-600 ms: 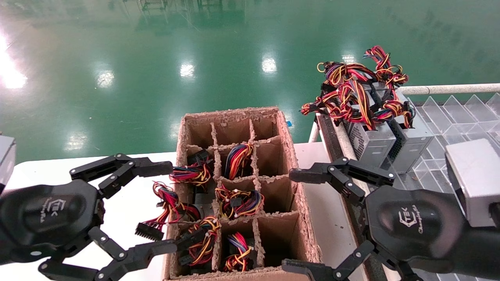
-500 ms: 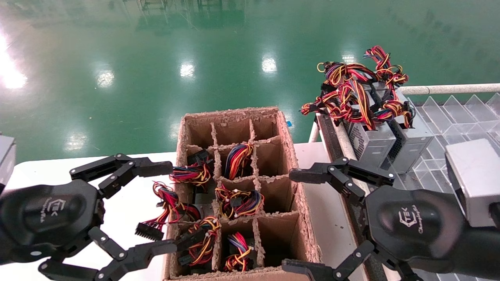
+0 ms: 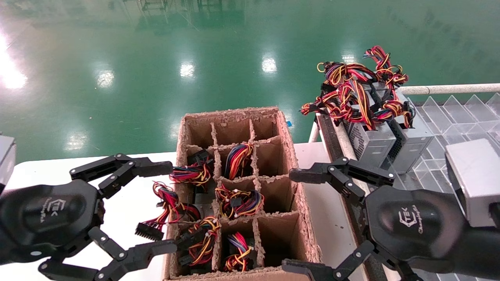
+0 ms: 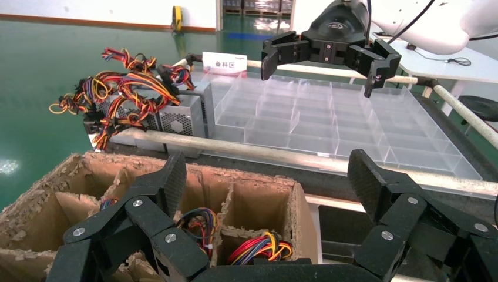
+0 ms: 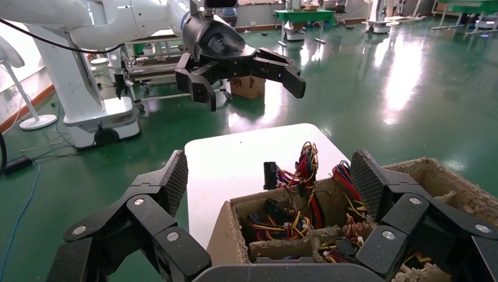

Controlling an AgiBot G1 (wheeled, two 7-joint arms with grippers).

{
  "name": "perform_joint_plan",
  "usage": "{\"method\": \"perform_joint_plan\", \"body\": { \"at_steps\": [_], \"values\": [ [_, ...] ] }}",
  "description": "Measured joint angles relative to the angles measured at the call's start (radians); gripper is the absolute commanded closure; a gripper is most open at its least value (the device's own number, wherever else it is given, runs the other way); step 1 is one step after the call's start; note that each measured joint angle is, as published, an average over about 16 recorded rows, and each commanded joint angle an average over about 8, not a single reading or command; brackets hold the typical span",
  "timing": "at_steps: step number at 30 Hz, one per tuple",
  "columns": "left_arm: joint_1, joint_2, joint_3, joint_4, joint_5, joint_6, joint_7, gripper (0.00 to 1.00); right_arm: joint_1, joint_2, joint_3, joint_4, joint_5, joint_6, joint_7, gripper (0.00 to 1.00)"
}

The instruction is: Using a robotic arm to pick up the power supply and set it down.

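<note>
Both my grippers hover wide open, empty: left (image 3: 156,207) at the box's (image 3: 300,203) 9 o'clock, right (image 3: 297,222) at 3. "TEK" on each. Supplies (image 3: 371,142) sit at 1 o'clock.

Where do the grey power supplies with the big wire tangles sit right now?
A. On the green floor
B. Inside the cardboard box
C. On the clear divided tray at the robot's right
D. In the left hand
C: the grey power supplies stand on the clear divided tray to the right of the cardboard box; both hands are open and empty.
</note>
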Motion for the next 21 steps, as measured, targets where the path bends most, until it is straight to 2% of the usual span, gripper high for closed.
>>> {"method": "perform_joint_plan", "body": {
  "at_steps": [1,8,21],
  "values": [
    [0.0,0.0,0.0,0.0,0.0,0.0,0.0,1.0,0.002,0.0,0.001,0.001,-0.003,0.003,-0.003,0.0],
    [0.0,0.0,0.0,0.0,0.0,0.0,0.0,1.0,0.036,-0.009,-0.007,0.021,-0.097,0.058,-0.052,0.0],
    [0.0,0.0,0.0,0.0,0.0,0.0,0.0,1.0,0.177,-0.142,-0.133,0.053,-0.455,0.177,-0.138,0.0]
  ]
}}
